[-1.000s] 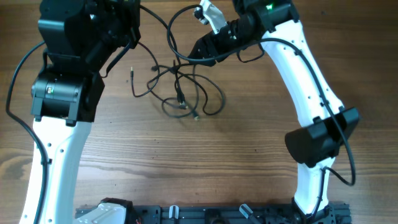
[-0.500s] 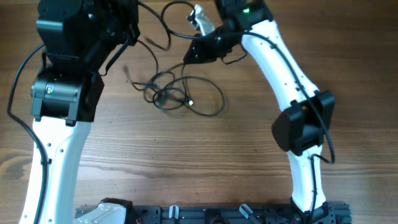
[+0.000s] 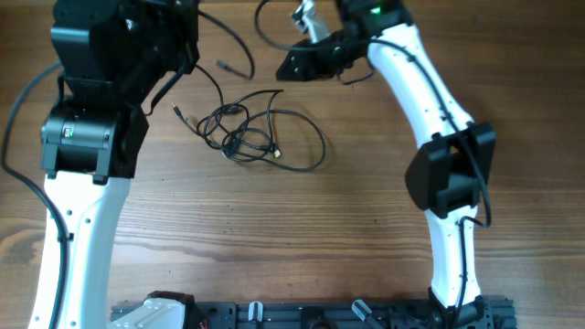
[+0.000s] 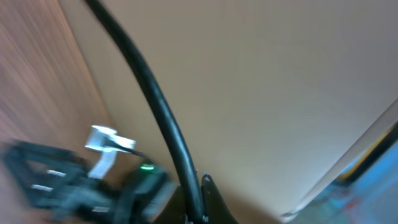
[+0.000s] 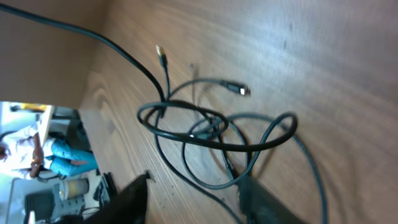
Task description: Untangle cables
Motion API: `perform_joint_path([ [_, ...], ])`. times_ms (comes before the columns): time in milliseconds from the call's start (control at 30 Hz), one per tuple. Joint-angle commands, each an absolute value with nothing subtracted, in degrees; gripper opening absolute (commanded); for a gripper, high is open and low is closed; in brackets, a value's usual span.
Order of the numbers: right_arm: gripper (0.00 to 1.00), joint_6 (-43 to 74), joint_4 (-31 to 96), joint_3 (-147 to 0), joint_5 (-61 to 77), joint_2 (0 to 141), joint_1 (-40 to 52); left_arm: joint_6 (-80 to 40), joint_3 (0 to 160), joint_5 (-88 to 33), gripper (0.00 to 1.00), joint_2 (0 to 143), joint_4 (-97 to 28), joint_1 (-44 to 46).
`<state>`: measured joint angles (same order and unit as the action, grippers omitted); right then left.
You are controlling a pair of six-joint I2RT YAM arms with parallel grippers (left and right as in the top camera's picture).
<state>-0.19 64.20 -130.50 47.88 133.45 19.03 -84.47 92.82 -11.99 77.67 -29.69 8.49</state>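
Several cables (image 3: pixel 251 137) are lying in one loose knot on the tabletop (image 3: pixel 274 247), left of centre & toward the far side, w/ small plug ends poking out, esp. on the knot's left. One strand is running out of the knot toward the far left, where the left tool (image 4: pixel 198 202) is sitting clamped down narrow. The left wrist view is showing a black cord passing right into its tips, so it is prob. pinching that strand. Lifting it this way is prob. letting the rest hang slack, giving the loops room to open.

The right tool (image 5: pixel 198 208) is hovering just far-right of the knot w/ its jaws standing apart. Nothing is sitting btw them that I can make out. It is prob. lining up on a second strand, to pull the opposite way.

The tabletop is showing brown wood grain, flat & matte. A plain beige wall (image 4: pixel 280 93) is filling most of the left wrist view. The right wrist view is catching a person (image 5: pixel 40 155) in blue trousers, plus some clutter, past the tabletop's edge.
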Motion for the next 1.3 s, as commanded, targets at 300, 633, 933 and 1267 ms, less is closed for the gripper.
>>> perform_joint_path([
  [300,0.58,-6.00,64.82,-130.58,55.27,129.80,18.17,-54.87,93.17,-46.22,0.03,79.09,-37.17,8.23],
  [633,0.59,-1.17,56.64,-125.73,54.94,129.97,23.97,-80.84,93.17,-39.64,0.04,79.07,-37.69,0.78],
  [933,0.67,6.68,31.27,-116.31,55.00,130.08,30.06,-94.67,93.17,-42.61,0.04,78.96,-29.06,-0.75],
  [1267,0.67,9.15,19.16,-112.79,53.82,133.05,30.33,-99.61,93.17,-43.97,0.04,78.85,-25.85,-0.75],
])
